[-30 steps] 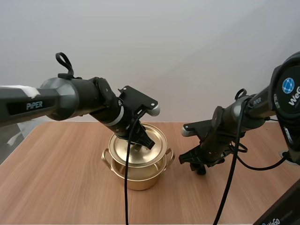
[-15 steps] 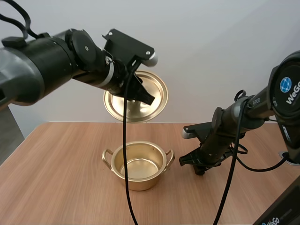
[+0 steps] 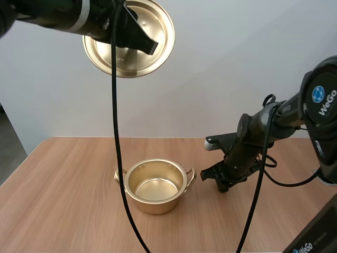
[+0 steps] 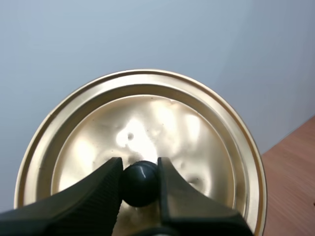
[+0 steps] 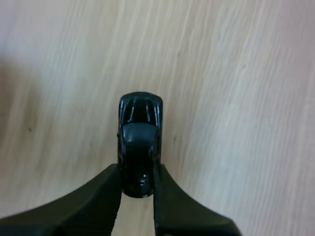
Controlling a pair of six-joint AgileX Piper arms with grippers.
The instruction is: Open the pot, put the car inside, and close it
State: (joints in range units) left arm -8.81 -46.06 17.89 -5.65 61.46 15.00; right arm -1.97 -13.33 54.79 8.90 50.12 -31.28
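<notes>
I see the pot [image 3: 156,204] standing upright on the desk [image 3: 63,200] with no lid on it. It is a shallow, brass-coloured pan with a small loop handle on each side, and its shiny bottom is bare. Its lid [image 3: 158,37] is high in the air, above and left of the pot, tipped nearly on edge with the knobbed top towards the high camera. The fingers of my left gripper [image 4: 139,164] pinch its round black knob [image 4: 140,183]. The car [image 5: 139,142], a small glossy black toy, is right of the pot and near it, with one end pinched between my right gripper's [image 5: 137,169] fingers. It is down at the wood, but I cannot tell whether it touches.
</notes>
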